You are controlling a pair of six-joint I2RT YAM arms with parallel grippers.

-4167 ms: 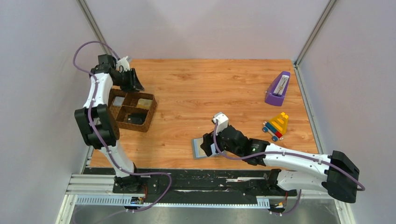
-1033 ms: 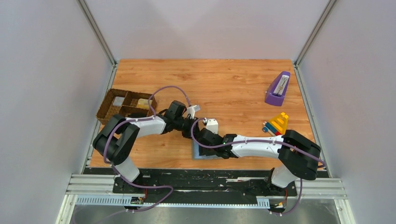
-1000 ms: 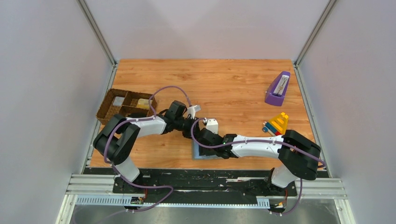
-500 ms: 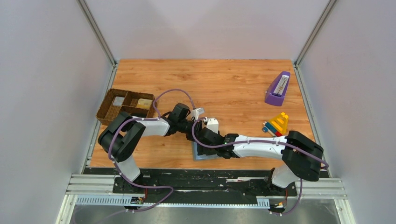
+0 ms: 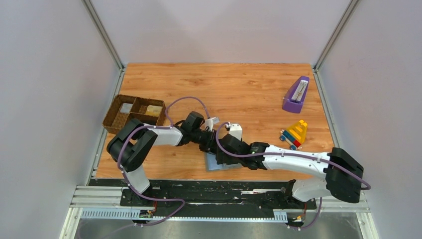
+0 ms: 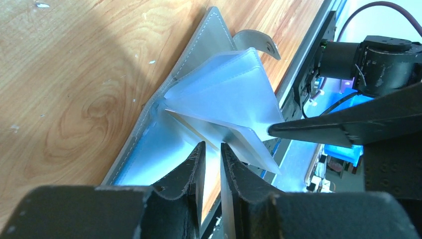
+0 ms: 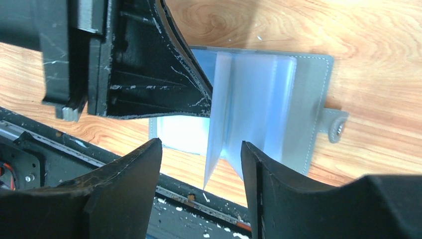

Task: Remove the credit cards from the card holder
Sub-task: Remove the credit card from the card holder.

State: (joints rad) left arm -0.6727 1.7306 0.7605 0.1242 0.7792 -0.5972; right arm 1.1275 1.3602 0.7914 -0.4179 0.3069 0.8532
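Note:
The card holder lies open near the table's front edge, grey outside, with pale blue sleeves standing up from it. A thin tan edge, perhaps one of the credit cards, shows low between the sleeves. My left gripper points into the fold, its jaws a narrow slit apart with a sleeve's edge between them. My right gripper stands open, its fingers astride a raised sleeve; one fingertip meets the sleeve's edge. A pale card and a tan card lie in the woven tray.
The brown woven tray stands at the left edge. A purple metronome-like object and a coloured toy are at the right. The black rail runs just below the holder. Both arms crowd together over the holder.
The left gripper has moved a long way right and down toward the holder. The right gripper's jaws have narrowed, and the right arm's elbow has swung out to the right.

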